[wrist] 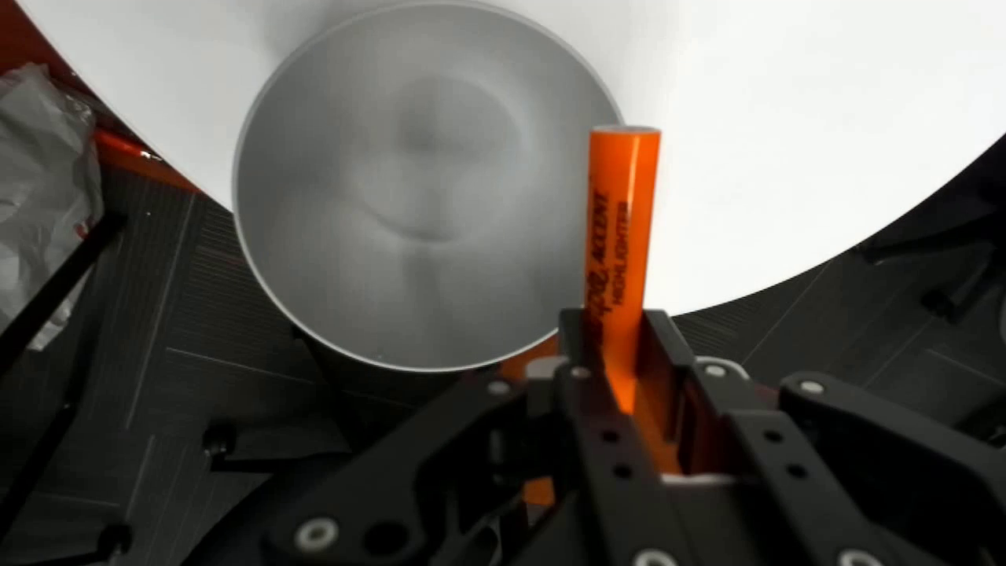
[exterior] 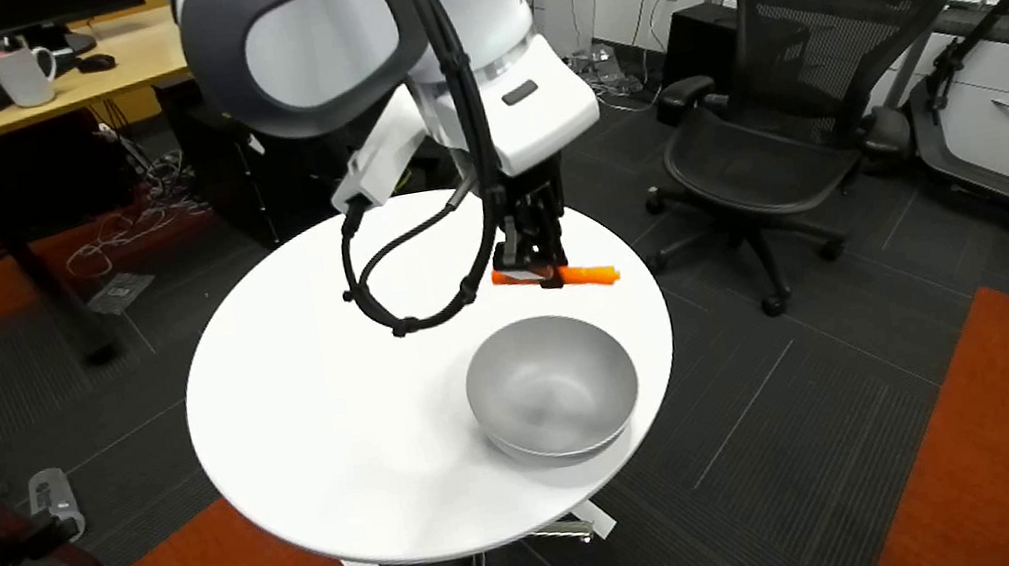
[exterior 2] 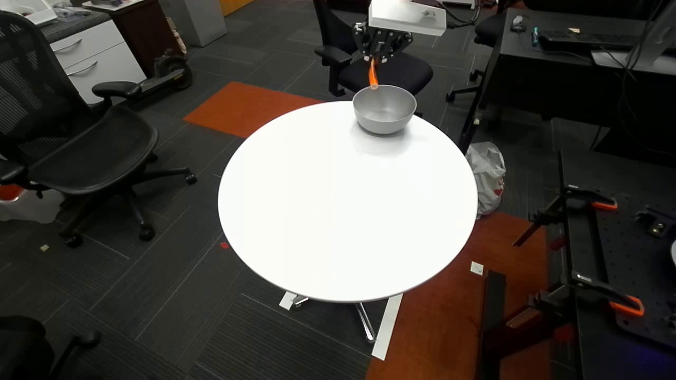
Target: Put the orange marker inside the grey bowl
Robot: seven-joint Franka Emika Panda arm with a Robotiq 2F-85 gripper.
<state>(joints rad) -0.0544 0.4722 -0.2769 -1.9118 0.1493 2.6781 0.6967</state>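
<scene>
My gripper (exterior: pixel 554 277) is shut on the orange marker (exterior: pixel 589 275), which is held roughly level above the white table. The grey bowl (exterior: pixel 559 436) stands upright near the table's edge with nothing inside it. In an exterior view the marker (exterior 2: pixel 373 76) hangs from the gripper (exterior 2: pixel 376 57) and its end overlaps the far rim of the bowl (exterior 2: pixel 384 125). In the wrist view the marker (wrist: pixel 625 181) sticks out from between the fingertips (wrist: pixel 617 330), its end overlapping the right rim of the bowl (wrist: pixel 424 299). The marker's other end is hidden by the fingers in that view.
The round white table (exterior: pixel 326 433) carries the bowl; its edge is close to the bowl. A mesh office chair (exterior: pixel 796 75) stands beside the table. Another chair (exterior 2: pixel 391 71) is behind the bowl. A cable loop (exterior: pixel 410 323) hangs from the arm.
</scene>
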